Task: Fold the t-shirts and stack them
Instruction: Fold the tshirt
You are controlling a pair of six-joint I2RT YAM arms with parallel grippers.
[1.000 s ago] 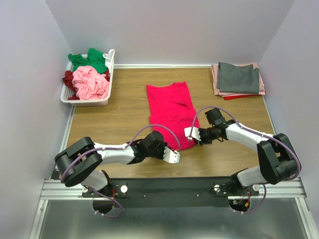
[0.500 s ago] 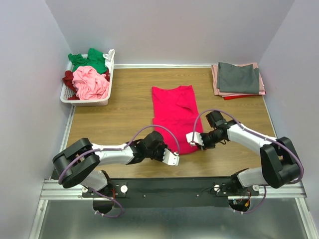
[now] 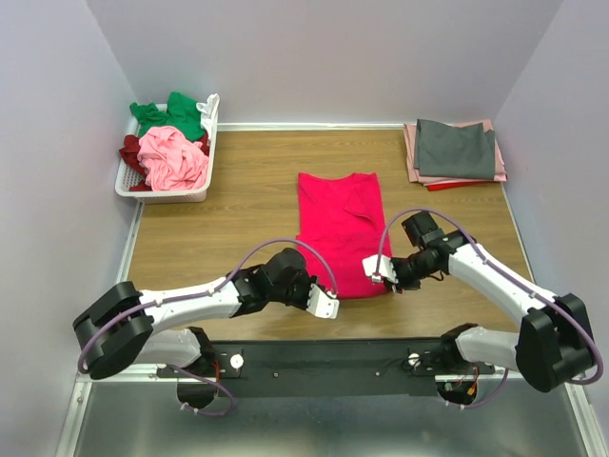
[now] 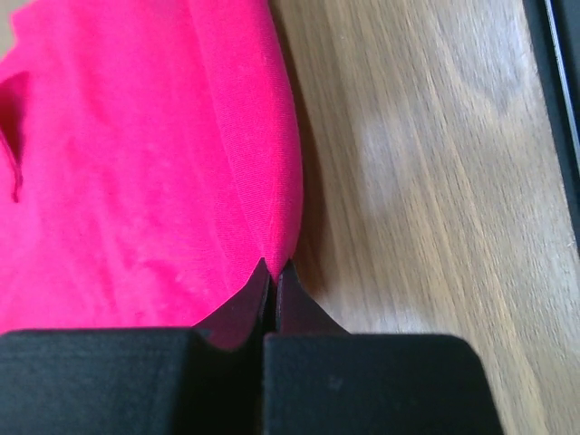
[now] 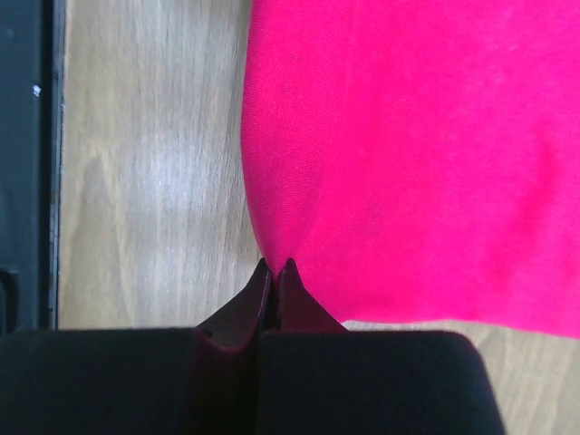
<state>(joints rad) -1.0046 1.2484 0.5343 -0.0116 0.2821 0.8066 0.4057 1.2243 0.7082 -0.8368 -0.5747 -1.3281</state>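
Note:
The crimson-pink t-shirt [image 3: 340, 231] lies folded lengthwise in a long strip at the middle of the table. My left gripper [image 3: 329, 303] is shut on its near left corner, seen in the left wrist view [image 4: 275, 265] pinching the fabric edge [image 4: 263, 181]. My right gripper [image 3: 376, 270] is shut on its near right corner, seen in the right wrist view [image 5: 275, 265] pinching the cloth [image 5: 408, 154]. Both hold the hem low over the wood.
A white slatted basket [image 3: 128, 181] at the far left holds green [image 3: 171, 114], light pink [image 3: 171, 157] and maroon [image 3: 131, 152] tees. A folded stack with a grey tee [image 3: 454, 148] on top lies at the far right. The black rail [image 3: 333, 357] runs along the near edge.
Both grippers have dragged the crimson-pink shirt toward the right and nearer the front edge. The strip now lies straighter.

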